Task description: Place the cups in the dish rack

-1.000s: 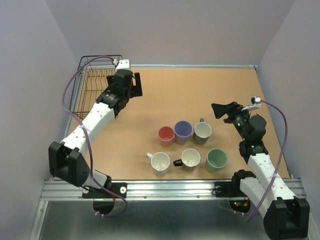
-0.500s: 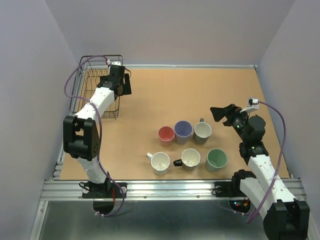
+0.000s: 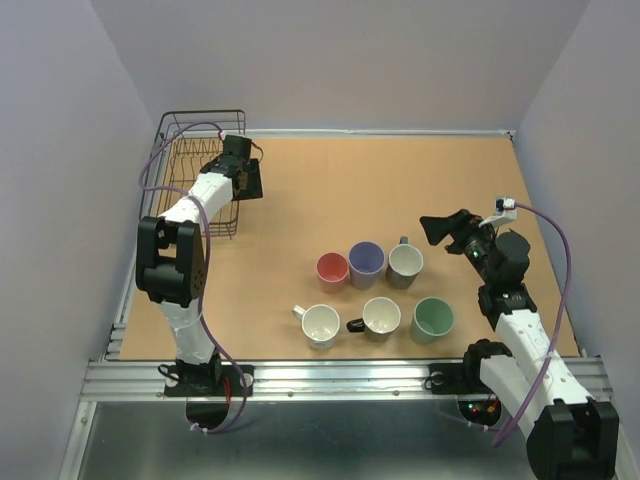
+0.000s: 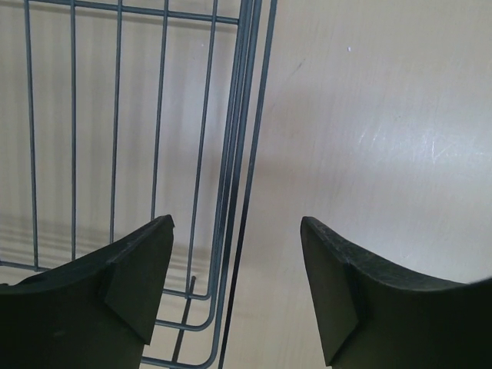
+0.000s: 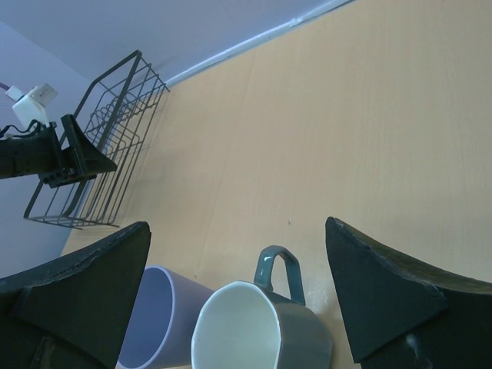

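Observation:
Six cups stand mid-table: pink (image 3: 332, 268), lavender (image 3: 366, 259), a grey one with a white inside (image 3: 405, 263), a white one (image 3: 320, 325), a cream one with a black handle (image 3: 381, 317) and mint green (image 3: 433, 318). The black wire dish rack (image 3: 190, 150) sits at the far left, with no cups in it. My left gripper (image 3: 248, 178) is open over the rack's right edge; the rack's wires (image 4: 231, 154) run between its fingers. My right gripper (image 3: 440, 228) is open and empty, right of the grey cup (image 5: 254, 330) and lavender cup (image 5: 150, 315).
The rack (image 5: 100, 154) and the left gripper beside it show far off in the right wrist view. Grey walls close in the table at the left, back and right. Bare wood lies between the rack and the cups.
My left arm has lowered its gripper over the rack's right edge. My right gripper shifted slightly. The cups have not moved.

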Motion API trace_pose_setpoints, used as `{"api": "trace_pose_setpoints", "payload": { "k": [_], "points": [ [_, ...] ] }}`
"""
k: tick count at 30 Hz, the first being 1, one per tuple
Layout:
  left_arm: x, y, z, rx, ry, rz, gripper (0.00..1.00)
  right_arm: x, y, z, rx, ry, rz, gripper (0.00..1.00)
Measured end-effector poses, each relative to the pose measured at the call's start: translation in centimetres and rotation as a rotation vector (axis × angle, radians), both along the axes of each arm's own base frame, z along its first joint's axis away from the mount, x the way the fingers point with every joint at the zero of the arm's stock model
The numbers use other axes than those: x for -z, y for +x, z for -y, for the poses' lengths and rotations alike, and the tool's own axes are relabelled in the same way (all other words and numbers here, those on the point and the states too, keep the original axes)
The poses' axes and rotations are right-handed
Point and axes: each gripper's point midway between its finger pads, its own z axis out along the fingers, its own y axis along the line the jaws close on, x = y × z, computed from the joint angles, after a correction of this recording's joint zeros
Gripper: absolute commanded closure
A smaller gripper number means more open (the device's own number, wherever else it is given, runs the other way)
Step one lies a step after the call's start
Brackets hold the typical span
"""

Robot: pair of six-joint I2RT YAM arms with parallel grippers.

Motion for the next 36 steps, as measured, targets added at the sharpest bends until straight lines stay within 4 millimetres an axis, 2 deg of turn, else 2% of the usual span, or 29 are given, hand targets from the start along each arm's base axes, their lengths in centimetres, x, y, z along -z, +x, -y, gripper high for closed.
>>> {"api": "trace_pose_setpoints", "payload": {
  "k": [3, 5, 6, 8, 9, 19, 22, 31, 36],
  "points": [
    [0.5, -0.1, 0.2, 0.011, -0.006, -0.016, 0.34, 0.2, 0.0, 0.0, 0.0, -0.001, -0.004, 0.0],
    [0.7, -0.1, 0.3, 0.014, -0.009, -0.019, 0.58, 0.6, -0.1, 0.0, 0.0, -0.001, -0.014, 0.0],
    [0.7, -0.1, 0.4, 0.016, -0.012, -0.019, 0.8, 0.7, -0.1, 0.0, 0.0, -0.001, -0.017, 0.0],
    [0.7, -0.1, 0.3, 0.023, -0.002, -0.022, 0.96, 0.8, -0.2, 0.0, 0.0, -0.001, -0.022, 0.0],
    [0.7, -0.2, 0.3, 0.032, -0.003, -0.024, 1.0, 0.9, -0.2, 0.0, 0.0, -0.001, -0.024, 0.0],
    [0.7, -0.5, 1.6, 0.065, 0.024, -0.028, 1.0, 1.0, -0.2, 0.0, 0.001, -0.001, -0.032, 0.0],
    [0.7, -1.1, 3.4, 0.078, 0.045, -0.032, 1.0, 1.0, -0.3, 0.0, 0.002, -0.001, -0.029, 0.0],
    [0.9, -4.6, 13.3, 0.241, 0.027, -0.032, 1.0, 0.6, -0.4, 0.1, 0.005, -0.001, -0.018, 0.0],
    [0.8, -6.8, 16.8, 0.276, -0.007, -0.049, 1.0, 0.4, -0.4, 0.1, 0.008, -0.001, -0.011, 0.0]
  ]
}}
